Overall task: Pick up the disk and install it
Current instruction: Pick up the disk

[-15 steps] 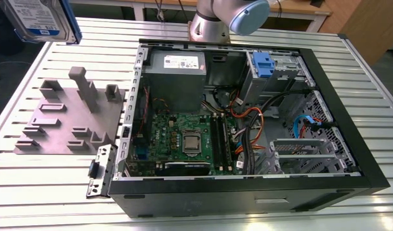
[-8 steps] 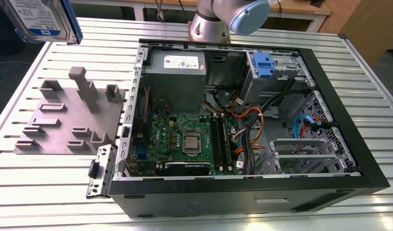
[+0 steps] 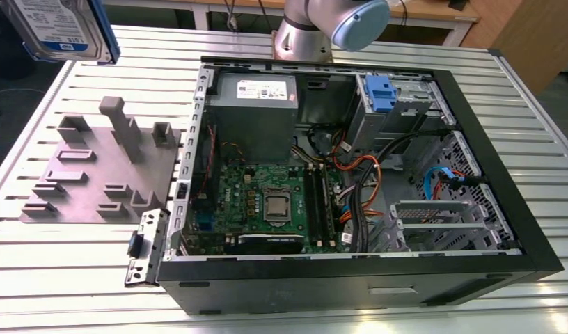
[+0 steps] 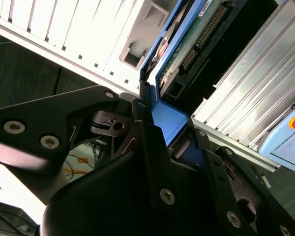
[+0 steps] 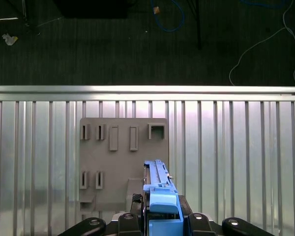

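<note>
Slatted aluminium table (image 3: pixel 80 278) carries the whole setup, with dark floor and loose cables beyond its edge in the first wrist view. At the exterior view's far left the disk (image 3: pixel 61 28) hangs raised off the table, label and blue carrier frame showing. Beneath it lies a grey slotted fixture plate (image 3: pixel 89 174). Further right stands the open computer case (image 3: pixel 507 209), holding a grey power supply (image 3: pixel 254 104), the green motherboard (image 3: pixel 265 195) and a bare blue bracket (image 3: pixel 381 94). The robot arm (image 3: pixel 330 28) rises behind the case. In both wrist views the gripper (image 4: pixel 172 128) has its jaws clamped on the disk's blue frame, well apart from the case.
</note>
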`<state>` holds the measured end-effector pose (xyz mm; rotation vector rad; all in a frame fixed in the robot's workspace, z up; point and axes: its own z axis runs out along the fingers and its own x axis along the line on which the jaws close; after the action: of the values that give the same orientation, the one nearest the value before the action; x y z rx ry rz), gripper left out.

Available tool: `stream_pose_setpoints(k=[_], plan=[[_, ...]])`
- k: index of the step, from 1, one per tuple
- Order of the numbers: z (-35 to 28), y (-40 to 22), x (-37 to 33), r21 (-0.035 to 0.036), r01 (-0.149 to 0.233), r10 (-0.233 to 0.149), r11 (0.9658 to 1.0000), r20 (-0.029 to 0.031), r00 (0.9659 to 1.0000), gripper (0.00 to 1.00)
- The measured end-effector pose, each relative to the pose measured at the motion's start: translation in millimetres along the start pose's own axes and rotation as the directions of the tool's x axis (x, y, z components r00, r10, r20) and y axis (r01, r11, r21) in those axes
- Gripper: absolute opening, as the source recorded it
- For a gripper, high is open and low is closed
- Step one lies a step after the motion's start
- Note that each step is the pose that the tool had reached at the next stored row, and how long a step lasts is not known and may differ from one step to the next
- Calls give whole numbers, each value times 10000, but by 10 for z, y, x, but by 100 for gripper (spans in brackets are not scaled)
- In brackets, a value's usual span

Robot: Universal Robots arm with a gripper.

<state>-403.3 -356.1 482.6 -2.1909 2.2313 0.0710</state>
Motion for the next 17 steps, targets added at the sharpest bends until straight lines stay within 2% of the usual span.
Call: stream_pose_setpoints(k=[1,2,17], plan=[[0,-1,0,0,0,0,10000,0,10000,37],[-1,-36,-1,0,-1,1,10000,0,10000,37],[-1,-40,-1,0,0,0,10000,0,10000,37]])
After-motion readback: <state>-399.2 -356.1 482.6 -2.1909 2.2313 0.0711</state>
